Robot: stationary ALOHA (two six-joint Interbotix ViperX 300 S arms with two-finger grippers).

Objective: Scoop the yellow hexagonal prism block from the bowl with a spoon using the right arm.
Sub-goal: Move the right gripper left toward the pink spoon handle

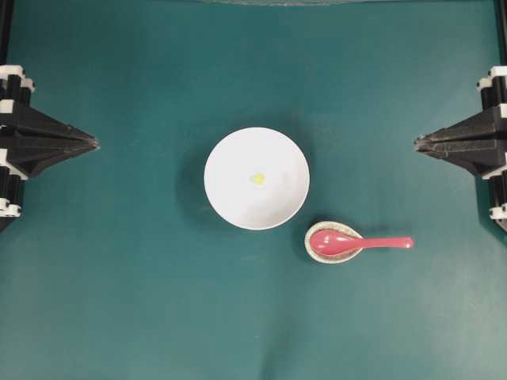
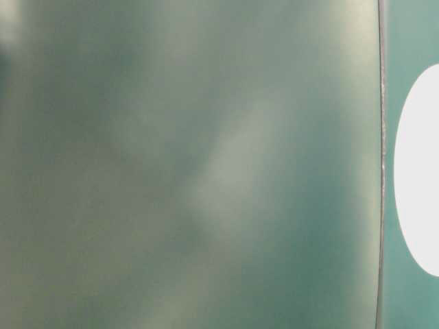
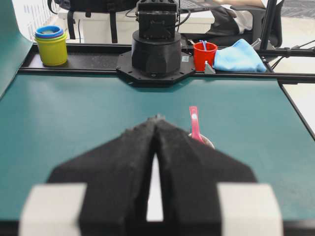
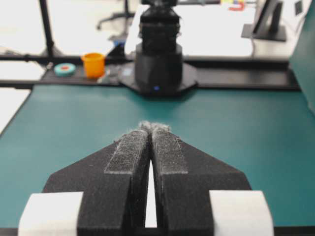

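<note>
The red spoon (image 1: pixel 352 242) lies with its scoop on a speckled rest (image 1: pixel 318 252), handle pointing right along the worktop (image 1: pixel 119 301), just beside the white bowl (image 1: pixel 230 150). The yellow block (image 1: pixel 257 179) sits mid-bowl. Both the left fingers (image 1: pixel 95 143) and right fingers (image 1: pixel 417 142) are closed, empty.

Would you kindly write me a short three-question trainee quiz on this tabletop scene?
1. True or false: the block lies in the bowl.
2. The spoon's scoop lies on: A) the bowl, B) the spoon rest, C) the bare table.
3. Fill in: the right claw is ___ (open/shut).

Key:
1. True.
2. B.
3. Shut; its tips meet, holding nothing, and the left claw is shut too.
</note>
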